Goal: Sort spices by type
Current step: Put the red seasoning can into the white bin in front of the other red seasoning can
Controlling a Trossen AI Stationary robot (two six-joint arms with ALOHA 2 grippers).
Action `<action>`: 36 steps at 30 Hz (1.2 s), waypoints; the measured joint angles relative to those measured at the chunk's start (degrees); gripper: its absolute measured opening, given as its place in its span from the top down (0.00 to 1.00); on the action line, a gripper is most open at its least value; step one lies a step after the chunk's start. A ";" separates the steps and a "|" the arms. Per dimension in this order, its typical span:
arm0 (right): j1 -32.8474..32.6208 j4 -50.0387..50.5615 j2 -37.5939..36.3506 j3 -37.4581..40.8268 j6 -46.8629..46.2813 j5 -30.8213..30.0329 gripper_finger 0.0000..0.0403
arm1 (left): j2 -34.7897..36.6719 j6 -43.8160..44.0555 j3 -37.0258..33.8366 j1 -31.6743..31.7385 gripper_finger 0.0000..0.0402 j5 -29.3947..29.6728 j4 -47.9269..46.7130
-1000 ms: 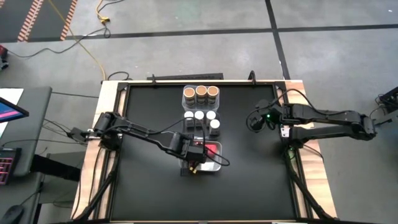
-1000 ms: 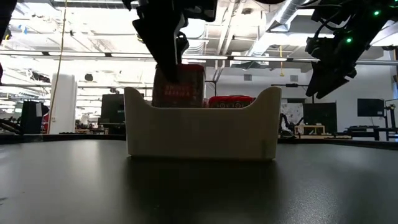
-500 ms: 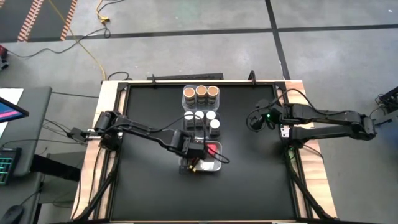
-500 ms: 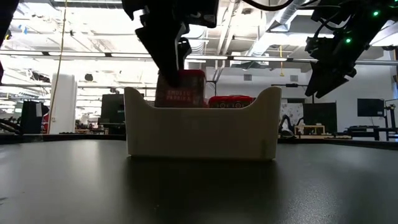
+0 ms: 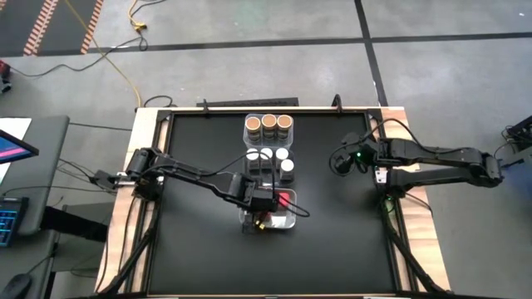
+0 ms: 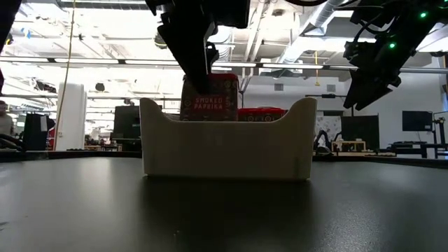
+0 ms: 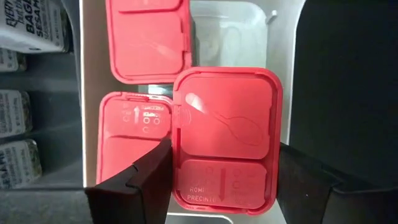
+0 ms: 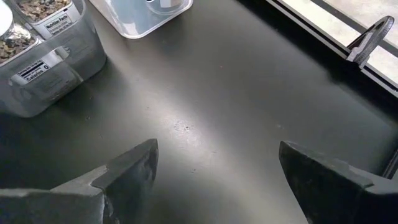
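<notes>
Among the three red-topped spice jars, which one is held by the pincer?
The red-topped jar between the left pincer fingers, raised above the bin. The other two red-topped jars sit lower inside, untouched.

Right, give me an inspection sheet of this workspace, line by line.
Surface: black table top, bare in front.
Job's things: tan-topped jars in the far bin; white-topped jars in the middle; red-topped jars in the near bin.
Clutter: nothing seen.
Grippers: left gripper shut on a red-topped paprika jar above the near bin; right gripper open, empty, above the table's right side.
Cables: yellow cable on the floor.
Surroundings: concrete floor; workshop behind.
</notes>
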State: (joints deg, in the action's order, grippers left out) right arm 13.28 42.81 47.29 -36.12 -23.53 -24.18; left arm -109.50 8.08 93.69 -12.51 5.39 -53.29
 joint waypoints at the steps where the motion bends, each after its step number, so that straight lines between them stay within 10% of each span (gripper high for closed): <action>1: 0.00 0.00 0.00 0.00 0.00 0.00 0.10 | 0.01 0.61 0.00 0.00 0.44 -0.02 0.03; 36: 0.00 0.00 0.00 0.00 -0.02 0.00 0.10 | 0.15 2.16 -2.87 -0.38 0.44 -0.03 -0.40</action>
State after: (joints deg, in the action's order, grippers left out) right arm 13.28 42.81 47.29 -36.12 -23.55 -24.18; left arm -109.35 10.24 90.82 -12.89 5.36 -53.69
